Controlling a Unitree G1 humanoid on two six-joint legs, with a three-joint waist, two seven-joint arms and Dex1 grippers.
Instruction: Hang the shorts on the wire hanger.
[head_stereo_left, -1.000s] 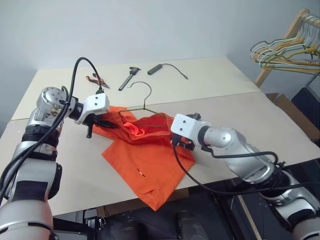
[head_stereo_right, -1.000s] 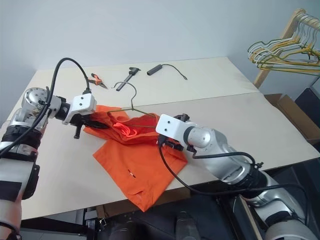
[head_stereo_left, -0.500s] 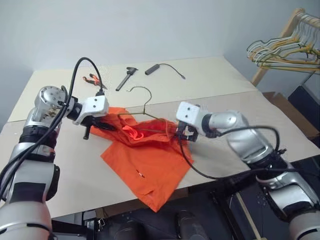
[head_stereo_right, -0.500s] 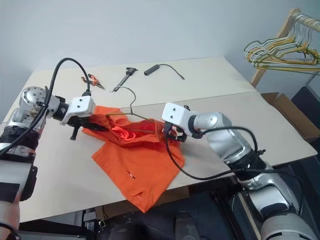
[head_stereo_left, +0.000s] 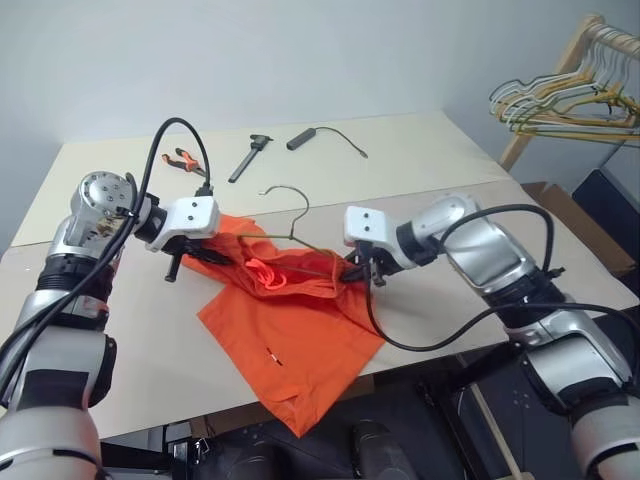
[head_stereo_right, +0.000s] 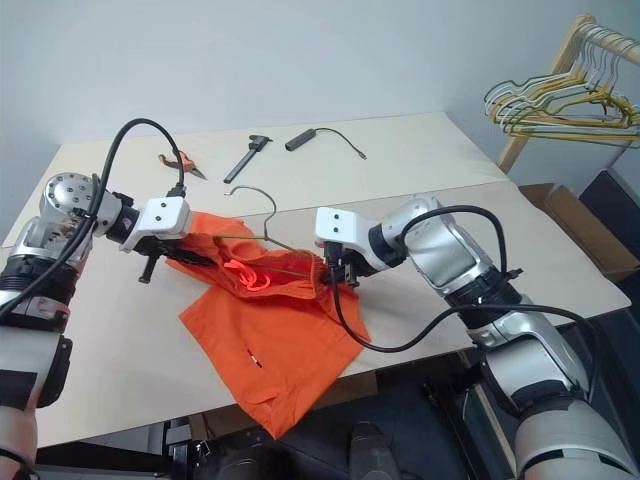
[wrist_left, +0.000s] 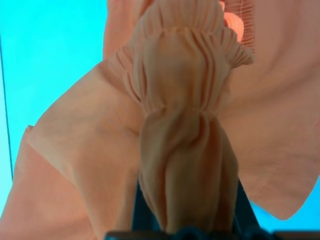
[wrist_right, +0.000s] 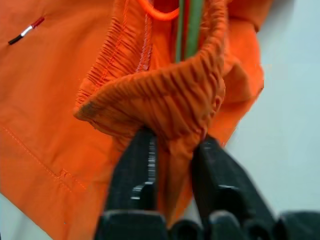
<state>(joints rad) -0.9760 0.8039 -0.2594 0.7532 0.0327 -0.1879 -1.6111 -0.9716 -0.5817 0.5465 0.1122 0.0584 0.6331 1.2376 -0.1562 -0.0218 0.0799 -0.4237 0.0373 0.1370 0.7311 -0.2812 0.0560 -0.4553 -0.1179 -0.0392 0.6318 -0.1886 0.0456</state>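
**Shorts being gripped at both ends of the waistband, hanger partly inside**

The bright orange soft-fabric shorts lie on the pale beige worktop, one leg spilling over its near edge. Both hands are on the gathered elastic waistband: the left hand pinches a bunched fold at the shorts' left end, and the right hand has its two black fingers closing on a ribbed fold at the right end. The thin olive-grey wire hanger lies across the waistband area, its curved hook pointing away over bare worktop. In the right wrist view two green-grey wires run down into the waist opening, so part of the hanger's frame seems to be inside the garment.

By my reading, the task is midway: the shorts are gripped and the hanger is partly threaded, but nothing hangs yet. The waistband has yet to be spread and settled over the hanger's shoulders or bar.

The fabric is limp and matte, creasing easily, with tight pleats at the elastic, a bright orange drawcord loop and a small dark tag on one leg. The hanger is stiff, slender and triangular, likely to slide on the smooth worktop.
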